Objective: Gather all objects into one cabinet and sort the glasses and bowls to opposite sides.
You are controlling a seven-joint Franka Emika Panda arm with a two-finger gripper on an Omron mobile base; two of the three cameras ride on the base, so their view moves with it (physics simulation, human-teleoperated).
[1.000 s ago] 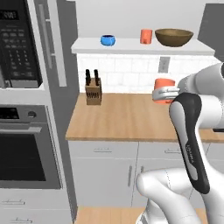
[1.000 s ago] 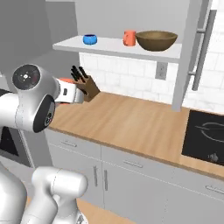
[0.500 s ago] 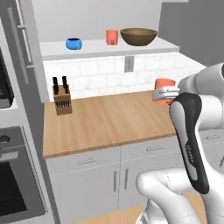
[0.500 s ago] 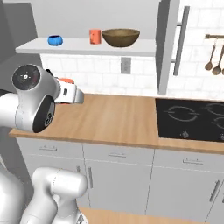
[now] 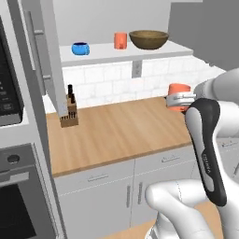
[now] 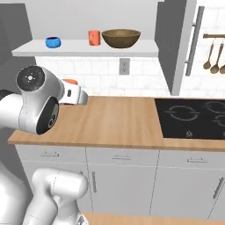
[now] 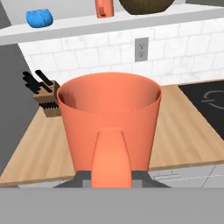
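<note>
Transport phase, one orange cup in hand. End effector (image 5: 179,98) pinches the held orange cup (image 7: 109,124) upright, mouth up, above the wooden surface (image 5: 121,130) and clear of it; in the hand view the cup's open rim sits directly ahead of the wrist, with an orange tab down its near wall where the grip closes. The grey fingertips themselves are visible at the bottom of the hand view, closing on that tab.

Cabinet shelf (image 6: 79,47) lies up and forward of the end effector, above the tiled backsplash, open and without doors. On it stand, from the arm's left to right, the blue cup (image 5: 80,48), the second orange cup (image 5: 120,40) and the wooden bowl (image 5: 148,39); orange cup and wooden bowl stand just beside each other, the blue cup well apart at the left. The blue cup therefore occupies the left end and the only bowl the right, with the shelved orange cup between them.

Deciding relation: the free shelf stretch between blue cup and second orange cup lies above and slightly left of the held cup, so the coming move probably calls for a lift and forward reach with the cup's axis kept vertical. The knife block (image 5: 69,112) stands at the surface's left, away from that path.
</note>
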